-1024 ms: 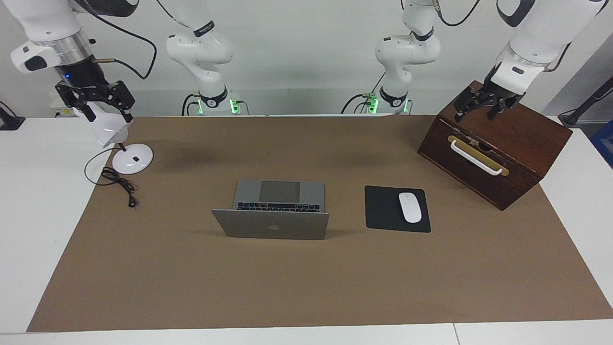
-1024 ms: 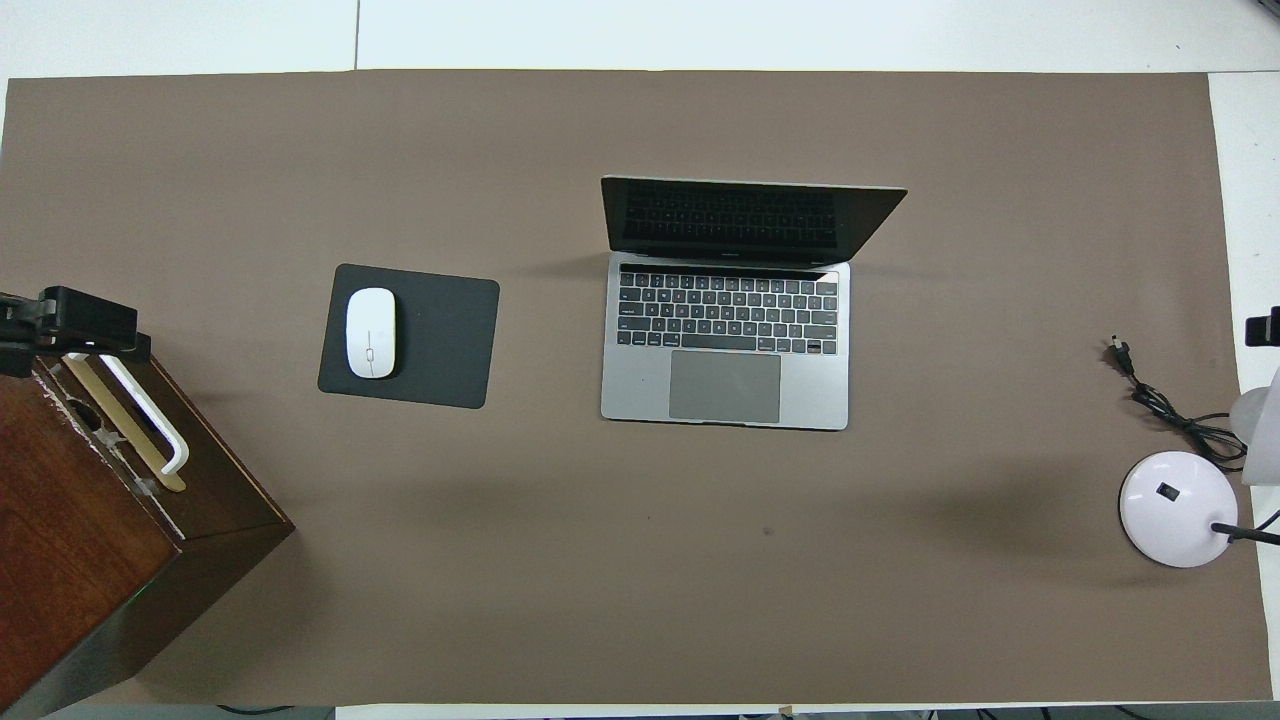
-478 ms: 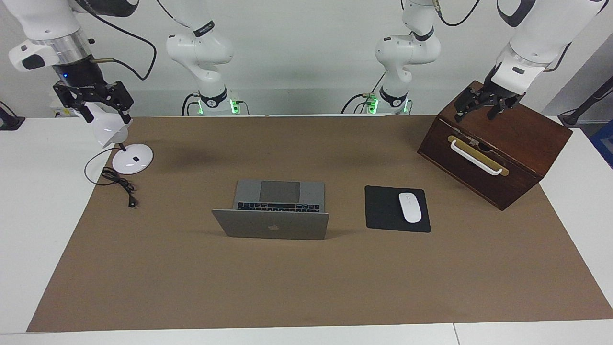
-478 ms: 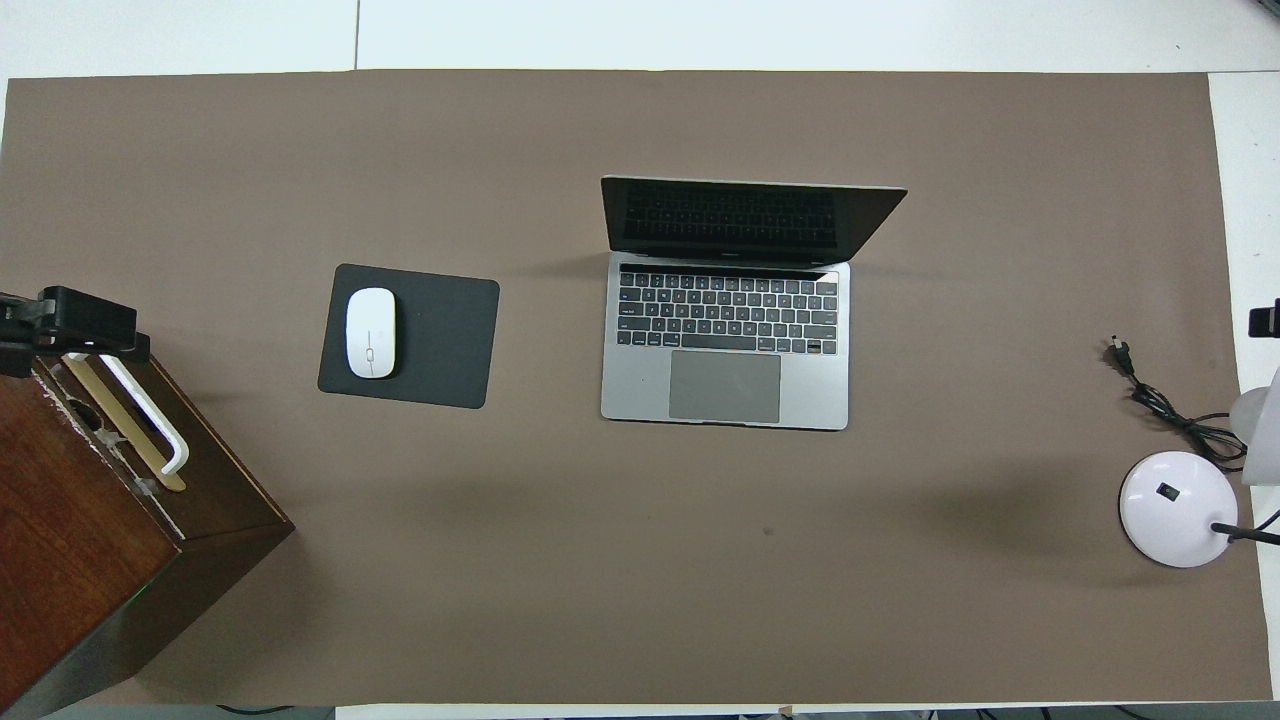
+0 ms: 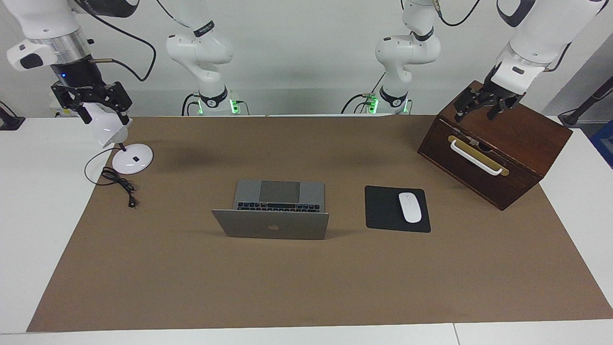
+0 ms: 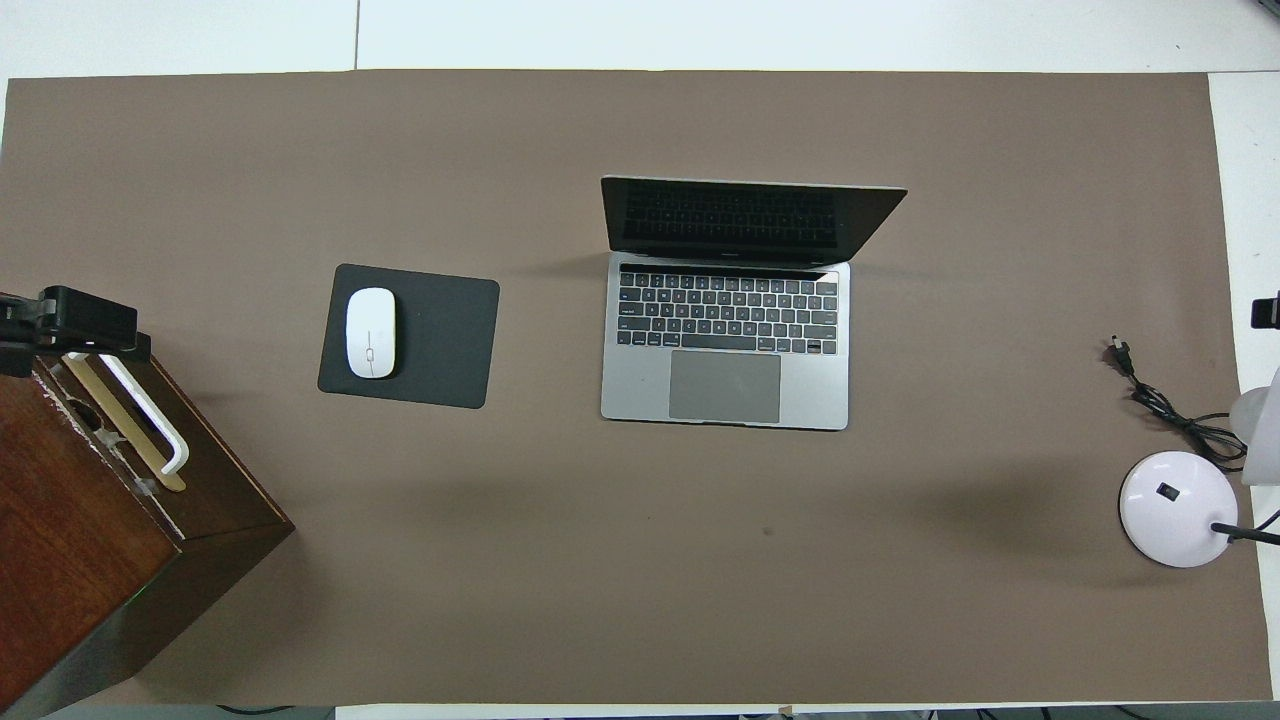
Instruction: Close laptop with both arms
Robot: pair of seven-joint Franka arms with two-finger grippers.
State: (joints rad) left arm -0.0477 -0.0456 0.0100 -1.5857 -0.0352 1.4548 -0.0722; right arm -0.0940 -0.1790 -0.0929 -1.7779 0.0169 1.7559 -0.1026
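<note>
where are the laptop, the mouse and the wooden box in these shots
laptop (image 6: 724,385), overhead view, on the grey trackpad
mouse (image 6: 370,332), overhead view, on the middle of its white shell
wooden box (image 5: 519,125), facing view, on its dark top face

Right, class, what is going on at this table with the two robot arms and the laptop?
Nothing is being handled yet. The laptop sits open in the middle of the brown mat, beside a mouse on its pad. The left gripper hangs open over the wooden box at its end of the table. The right gripper hangs open over the white lamp at the other end. Neither touches the laptop.
</note>
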